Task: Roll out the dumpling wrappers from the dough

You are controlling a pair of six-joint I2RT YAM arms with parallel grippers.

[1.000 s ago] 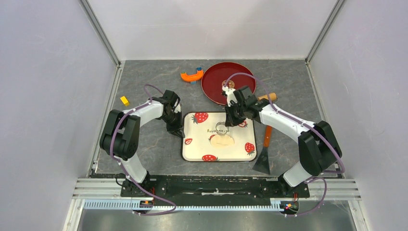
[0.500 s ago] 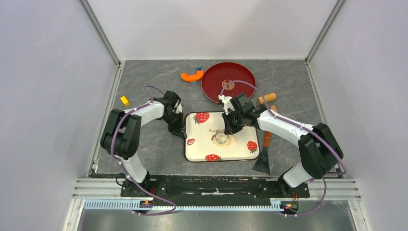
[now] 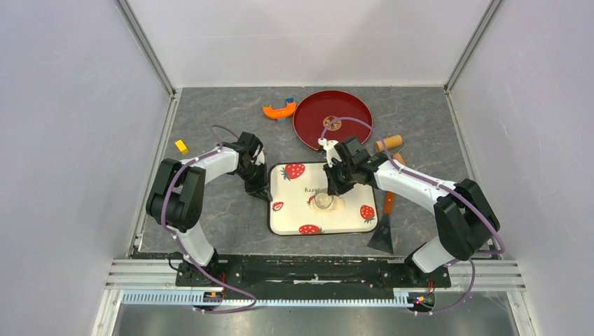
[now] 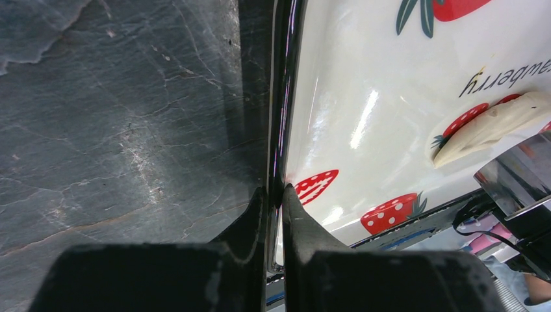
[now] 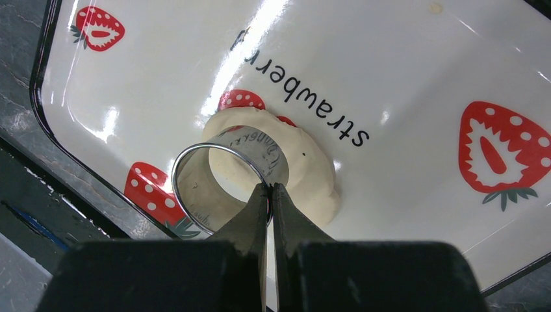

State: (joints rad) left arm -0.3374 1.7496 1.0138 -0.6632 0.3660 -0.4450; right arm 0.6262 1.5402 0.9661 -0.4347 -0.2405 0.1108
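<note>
On the white tray at the middle of the tabletop lies the dough, pressed into a thin pale sheet with an uneven edge. It sits just near-side of the printed word "strawberry" and half covers one of the red strawberry pictures. A metal ring cutter is held above the left part of the sheet; its inner wall carries stamped lettering too small to read. The right gripper comes down from the far side with its fingers closed on the ring's wall, one inside and one outside. The left gripper has its fingers pinched on the tray's dark left rim.

Just beside the tray on the right lies a scraper with an orange handle and a dark blade. A wooden roller is partly hidden behind the right arm. A round red plate sits at the far side, an orange curved piece to its left, and a small yellow block far left.
</note>
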